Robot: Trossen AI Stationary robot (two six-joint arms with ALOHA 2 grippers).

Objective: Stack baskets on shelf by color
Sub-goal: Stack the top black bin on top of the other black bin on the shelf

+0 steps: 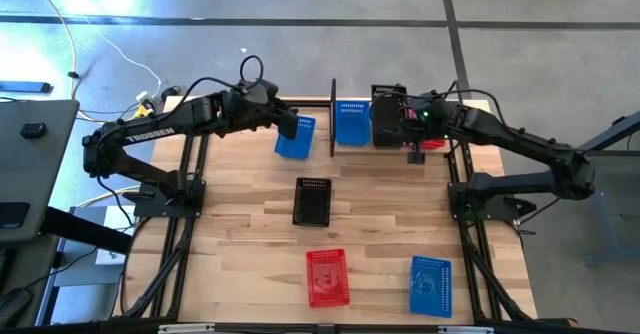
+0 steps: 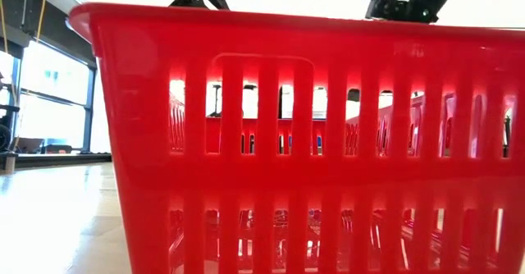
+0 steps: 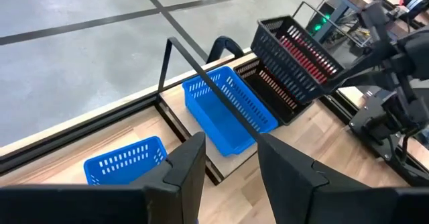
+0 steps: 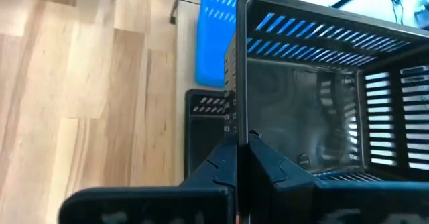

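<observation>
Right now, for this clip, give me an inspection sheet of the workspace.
Surface: wooden table, sound.
Job's things: shelf at the far edge with a blue basket; another blue beside it; loose black, red, blue.
Clutter: nothing seen.
Grippers: left gripper open, empty, above the far edge; right gripper shut on a black basket over the shelf.
Cables: wires on the floor.
Surroundings: concrete floor, windows.

Robot lab: concrete floor (image 1: 560,34), loose cables (image 1: 110,69).
</observation>
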